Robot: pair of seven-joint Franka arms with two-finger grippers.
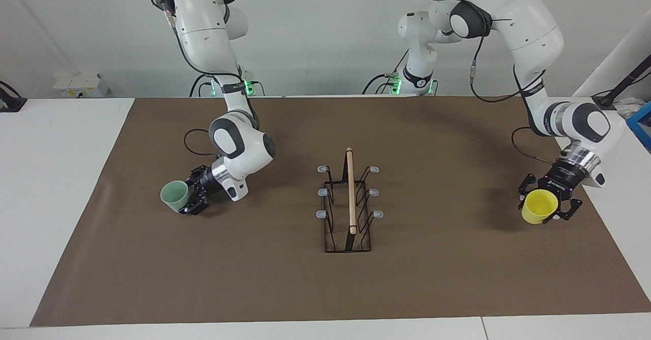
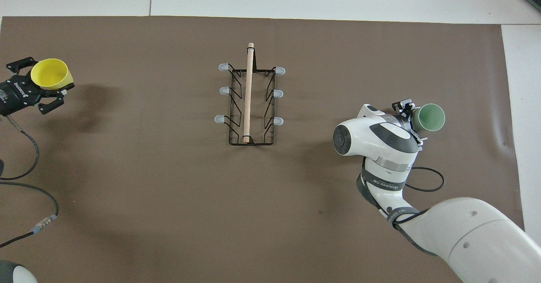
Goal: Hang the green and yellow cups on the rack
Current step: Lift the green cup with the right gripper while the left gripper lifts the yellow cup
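The black wire rack (image 1: 351,192) with a wooden rod on top stands mid-table; it also shows in the overhead view (image 2: 248,92). Its grey-tipped prongs are bare. My right gripper (image 1: 191,197) is open around the pale green cup (image 1: 174,194), tipped on its side just above the mat toward the right arm's end; the overhead view shows that gripper (image 2: 411,119) and cup (image 2: 429,117) too. My left gripper (image 1: 548,207) is shut on the yellow cup (image 1: 539,206), held tilted above the mat toward the left arm's end, as the overhead view shows for gripper (image 2: 44,85) and cup (image 2: 50,73).
A brown mat (image 1: 432,279) covers the white table. The left arm's cable (image 2: 25,156) loops over the mat beside its base. A blue box (image 1: 642,124) sits off the mat at the left arm's end.
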